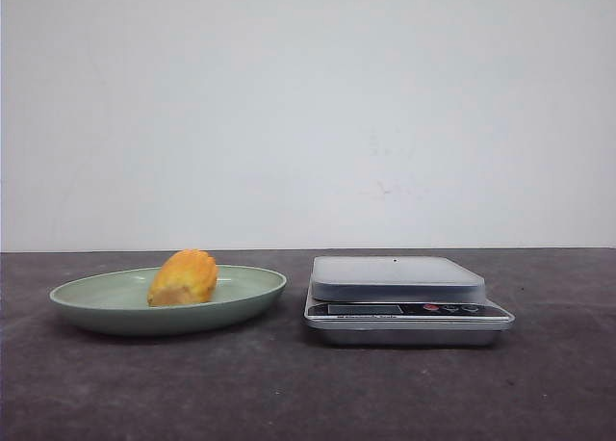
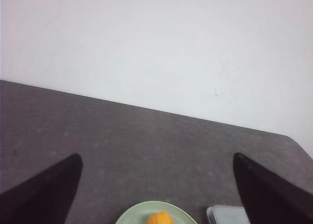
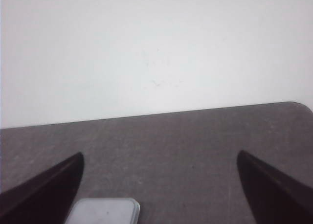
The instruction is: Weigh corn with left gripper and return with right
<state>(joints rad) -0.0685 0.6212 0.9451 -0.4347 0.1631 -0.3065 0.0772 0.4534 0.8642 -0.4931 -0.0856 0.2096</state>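
Note:
The corn (image 1: 183, 278), a stubby yellow-orange cob piece, lies in a pale green plate (image 1: 250, 292) on the left of the table. A silver digital scale (image 1: 397, 279) stands to its right, with nothing on it. Neither gripper shows in the front view. In the left wrist view my left gripper (image 2: 156, 158) is open and empty, held back from the table, with the corn (image 2: 160, 218) and the plate (image 2: 132, 214) between its fingers. My right gripper (image 3: 159, 155) is open and empty, with a corner of the scale (image 3: 105, 210) near one finger.
The dark grey table (image 1: 308, 393) runs back to a plain white wall. A corner of the scale (image 2: 225, 214) also shows in the left wrist view beside the plate. The table's far right corner (image 3: 293, 106) is rounded.

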